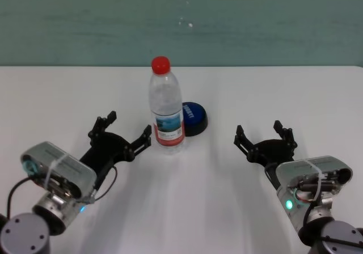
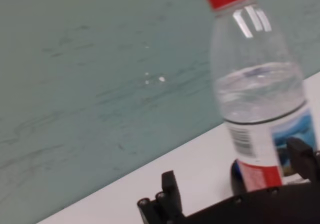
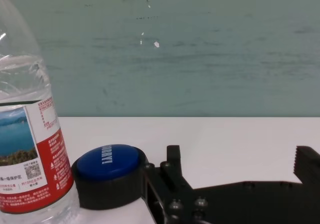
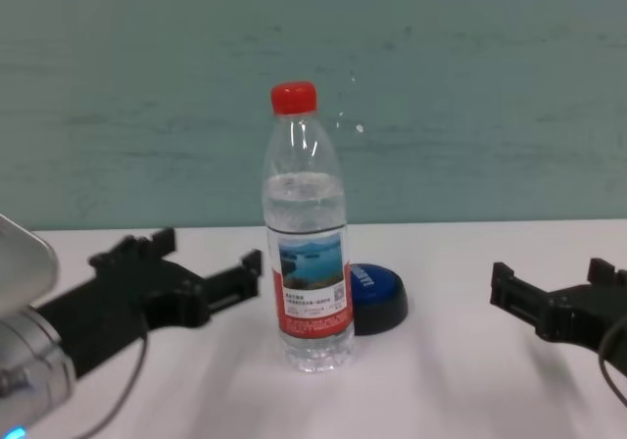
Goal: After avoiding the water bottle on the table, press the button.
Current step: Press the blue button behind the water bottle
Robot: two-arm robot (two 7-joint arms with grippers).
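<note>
The water bottle (image 1: 167,108), clear with a red cap and a lake-photo label, stands upright mid-table. Just behind it and to its right sits the blue dome button (image 1: 194,117) on its black base, partly hidden by the bottle in the chest view (image 4: 378,296). My left gripper (image 1: 127,128) is open, low over the table (image 1: 57,95), its nearer fingertip a short way left of the bottle's base without touching it. My right gripper (image 1: 261,132) is open and empty, to the right of the button and apart from it. The right wrist view shows the button (image 3: 107,160) beside the bottle (image 3: 25,149).
A teal wall (image 1: 255,21) rises behind the table's far edge. White tabletop stretches between the two grippers in front of the bottle, and further to the left and right.
</note>
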